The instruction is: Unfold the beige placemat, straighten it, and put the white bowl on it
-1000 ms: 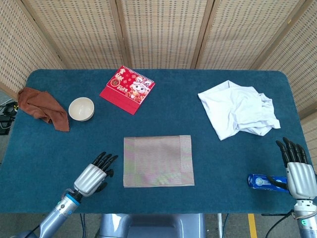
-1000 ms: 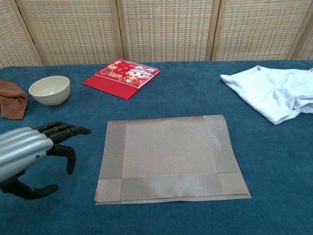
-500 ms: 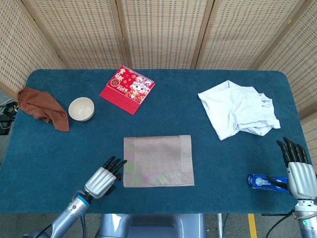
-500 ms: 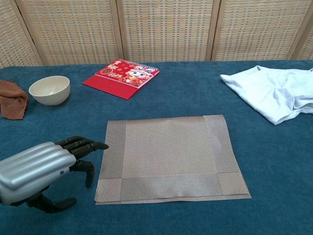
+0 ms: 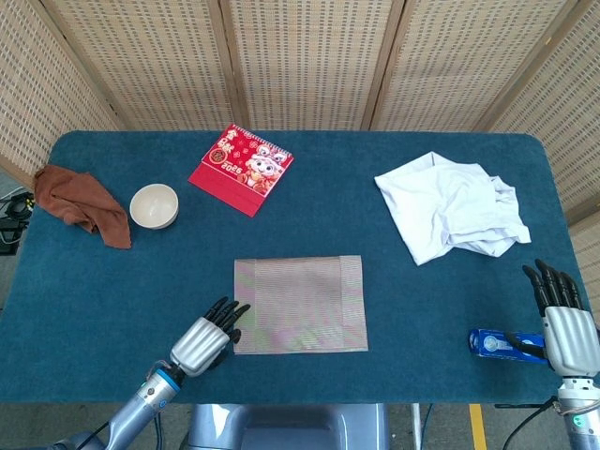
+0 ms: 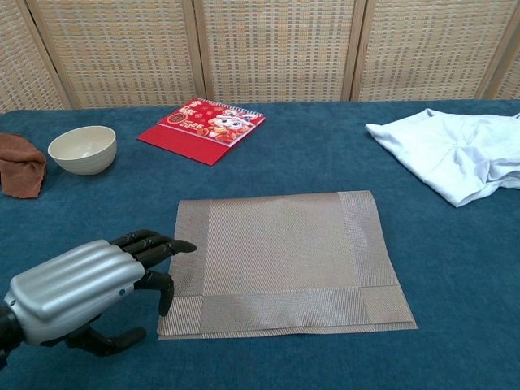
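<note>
On the blue felt-like surface (image 5: pixel 309 202) we count, from the left, one crumpled brown cloth (image 5: pixel 80 203), one round white bowl (image 5: pixel 154 205), one red printed calendar (image 5: pixel 241 169), one beige placemat (image 5: pixel 300 305) of ribbed weave, folded and rectangular, at centre front, one rumpled white garment (image 5: pixel 452 208), and one small blue packet (image 5: pixel 497 343). The left hand (image 6: pixel 85 286) holds nothing, fingers (image 6: pixel 154 244) apart at the placemat's left edge. The right hand (image 5: pixel 566 323) is empty, fingers extended and slightly apart.

The placemat (image 5: pixel 299 304) lies mid-table, the bowl (image 5: pixel 154 205) far behind-left beside the calendar (image 5: pixel 241 168), the left hand (image 5: pixel 208 336) at its near-left corner.
</note>
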